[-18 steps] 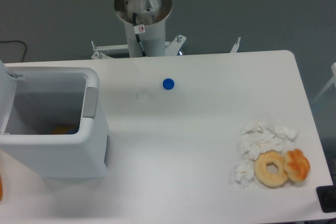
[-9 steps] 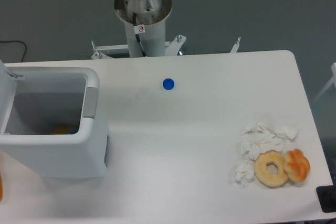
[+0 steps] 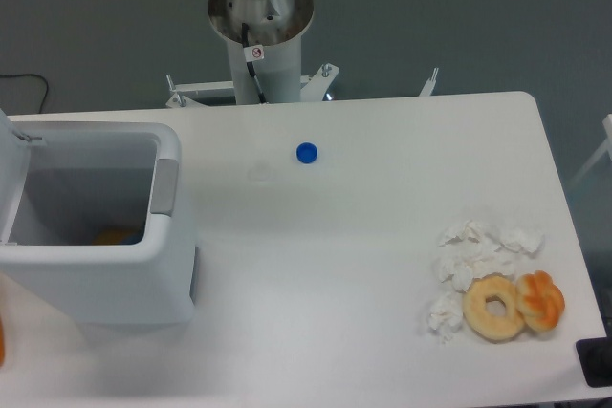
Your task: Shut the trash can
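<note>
We see no difference between this moment and the earlier frames: every object on the table [image 3: 363, 293] lies where it lay, and the visible part of the arm has not shifted. The trash can [image 3: 115, 279] stands at the left edge of the table, its top open, with the lid [image 3: 10, 174] raised at the far left and partly cut off by the frame. Its grey latch tab [image 3: 164, 186] sits on the right rim. Inside, at the bottom, we can make out something orange [image 3: 115, 235], too hidden to identify.

A small blue cap [image 3: 306, 152] rests on the table to the right of the bin, well apart from it. Near the right front corner lie crumpled white tissues [image 3: 476, 257], a ring doughnut [image 3: 494, 307] touching them, and an orange pastry [image 3: 541, 300] just beside the doughnut.

Of the robot we see only its base column [image 3: 260, 31] behind the table and a bit of the arm at the top edge. The end effector is out of view, so we cannot tell how far it is open or whether it holds anything.
</note>
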You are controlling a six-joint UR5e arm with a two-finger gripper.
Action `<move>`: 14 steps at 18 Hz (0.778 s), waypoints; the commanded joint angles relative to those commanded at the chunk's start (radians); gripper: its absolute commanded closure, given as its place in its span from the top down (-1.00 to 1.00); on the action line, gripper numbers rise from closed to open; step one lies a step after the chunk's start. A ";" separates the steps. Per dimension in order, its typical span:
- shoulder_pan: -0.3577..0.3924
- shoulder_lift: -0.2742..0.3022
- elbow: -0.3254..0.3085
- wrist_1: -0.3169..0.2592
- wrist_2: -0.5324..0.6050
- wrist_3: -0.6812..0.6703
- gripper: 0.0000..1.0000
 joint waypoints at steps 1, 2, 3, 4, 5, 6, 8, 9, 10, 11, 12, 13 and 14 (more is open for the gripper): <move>0.000 -0.006 0.000 0.000 0.000 0.000 1.00; 0.000 -0.008 0.000 -0.002 0.003 0.002 1.00; 0.000 -0.009 0.000 -0.002 0.005 0.003 1.00; 0.000 -0.009 0.000 -0.002 0.008 0.005 1.00; 0.002 -0.009 -0.002 -0.002 0.009 0.005 1.00; 0.003 -0.008 -0.005 -0.002 0.009 0.006 1.00; 0.005 -0.005 -0.008 -0.003 0.011 0.006 1.00; 0.006 -0.005 -0.009 -0.003 0.014 0.006 1.00; 0.012 -0.003 -0.011 -0.005 0.032 0.008 1.00; 0.018 -0.003 -0.011 -0.005 0.053 0.012 1.00; 0.024 -0.003 -0.012 -0.005 0.070 0.017 1.00; 0.029 -0.003 -0.012 -0.006 0.083 0.020 1.00; 0.035 -0.003 -0.015 -0.006 0.087 0.020 1.00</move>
